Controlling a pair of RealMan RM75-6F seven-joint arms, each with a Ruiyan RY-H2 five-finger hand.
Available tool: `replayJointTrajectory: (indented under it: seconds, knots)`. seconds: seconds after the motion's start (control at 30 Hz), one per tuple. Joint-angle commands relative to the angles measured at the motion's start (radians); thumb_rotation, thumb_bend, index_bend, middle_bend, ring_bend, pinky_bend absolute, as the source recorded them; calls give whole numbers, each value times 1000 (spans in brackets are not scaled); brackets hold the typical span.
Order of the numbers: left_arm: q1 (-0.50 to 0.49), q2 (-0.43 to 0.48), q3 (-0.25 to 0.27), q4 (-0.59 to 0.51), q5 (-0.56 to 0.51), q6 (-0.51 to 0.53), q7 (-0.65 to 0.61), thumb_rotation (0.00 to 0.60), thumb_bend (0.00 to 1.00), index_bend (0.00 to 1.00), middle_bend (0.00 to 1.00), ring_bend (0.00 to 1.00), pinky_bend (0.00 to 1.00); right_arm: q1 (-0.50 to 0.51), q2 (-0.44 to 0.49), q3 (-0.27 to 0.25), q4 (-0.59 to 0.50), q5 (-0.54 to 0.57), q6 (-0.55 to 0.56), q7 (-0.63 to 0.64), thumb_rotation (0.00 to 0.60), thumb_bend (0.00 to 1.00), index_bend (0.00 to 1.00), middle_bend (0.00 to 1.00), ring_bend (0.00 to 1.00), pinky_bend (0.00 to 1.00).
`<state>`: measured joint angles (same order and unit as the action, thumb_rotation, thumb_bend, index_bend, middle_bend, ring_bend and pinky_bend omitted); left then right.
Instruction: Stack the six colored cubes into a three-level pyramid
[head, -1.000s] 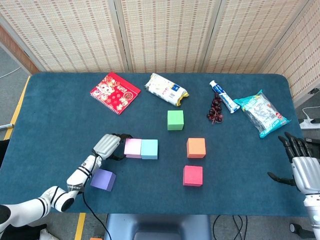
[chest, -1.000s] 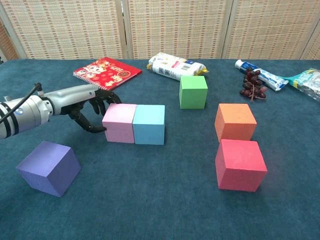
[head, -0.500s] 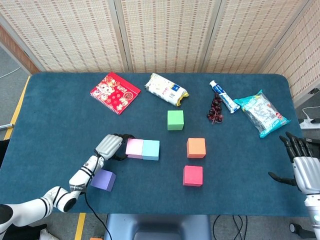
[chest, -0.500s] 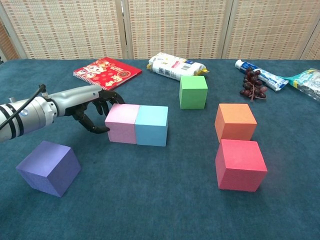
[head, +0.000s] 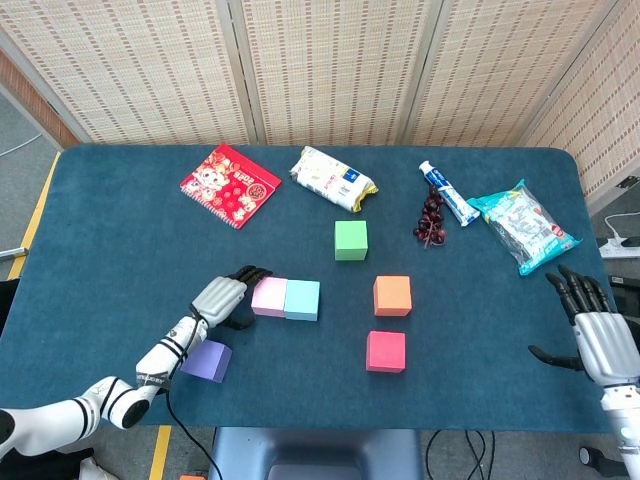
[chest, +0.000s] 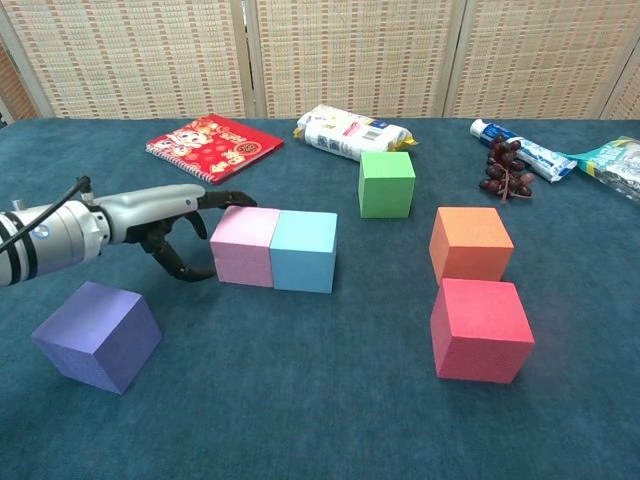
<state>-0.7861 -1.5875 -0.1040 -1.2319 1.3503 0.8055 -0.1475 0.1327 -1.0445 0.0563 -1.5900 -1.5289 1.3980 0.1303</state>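
Now your left hand (chest: 165, 218) lies low on the table (head: 120, 240), just left of the pink cube (chest: 243, 246), with its fingers (chest: 222, 199) stretched out and touching that cube's left side and top edge; it grips nothing. The pink cube stands touching the light blue cube (chest: 302, 250) on its right, as one row. The purple cube (chest: 97, 334) sits alone, in front of the pink cube and to the left, under your left forearm in the head view. The green cube (chest: 386, 183) is behind the light blue cube, to the right. The orange cube (chest: 469, 244) and the red cube (chest: 480, 329) are well to the right, the red one in front. Your right hand (head: 598, 332) hovers at the table's right edge, far from the pink cube, fingers spread and empty.
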Motion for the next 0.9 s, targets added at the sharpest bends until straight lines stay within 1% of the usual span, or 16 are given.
replayJointTrajectory:
  seconds: [0.03, 0.1, 0.17, 0.27, 0.4, 0.53, 0.63, 0.77, 0.9]
  knots:
    - [13, 28, 4, -37, -1, 17, 16, 600, 344, 0, 22, 5, 227, 43, 6, -2, -20, -24, -55, 17, 600, 123, 0, 0, 0, 75]
    - [27, 54, 7, -69, 7, 44, 27, 600, 343, 0, 8, 0, 203, 78, 4, 2, -25, -32, -101, 25, 600, 123, 0, 0, 0, 130]
    - [47, 88, 12, -113, 17, 82, 39, 600, 343, 0, 5, 0, 198, 127, -5, 10, -23, -29, -170, 31, 600, 123, 0, 0, 0, 187]
    - [76, 147, 21, -174, 33, 129, 53, 600, 344, 0, 6, 0, 196, 199, -33, 32, -10, -14, -263, 57, 600, 123, 0, 8, 0, 239]
    - [116, 210, 26, -227, 52, 197, 57, 600, 344, 0, 14, 0, 191, 289, -79, 55, 23, 9, -375, 84, 600, 123, 0, 63, 21, 280]
    - [158, 254, 28, -250, 65, 265, 46, 600, 344, 0, 28, 0, 189, 367, -124, 74, 62, 55, -483, 70, 600, 123, 0, 70, 25, 288]
    - [178, 273, 30, -251, 65, 285, 29, 600, 344, 12, 35, 0, 188, 405, -141, 85, 79, 78, -528, 65, 600, 123, 0, 70, 25, 288]
    - [179, 287, 32, -241, 61, 267, 17, 600, 343, 34, 49, 4, 189, 424, -123, 104, 63, 92, -529, 99, 600, 123, 0, 80, 28, 288]
    - [188, 292, 25, -242, 59, 275, -2, 600, 342, 43, 67, 13, 190, 436, -114, 88, 63, 107, -558, 78, 600, 123, 0, 107, 41, 288]
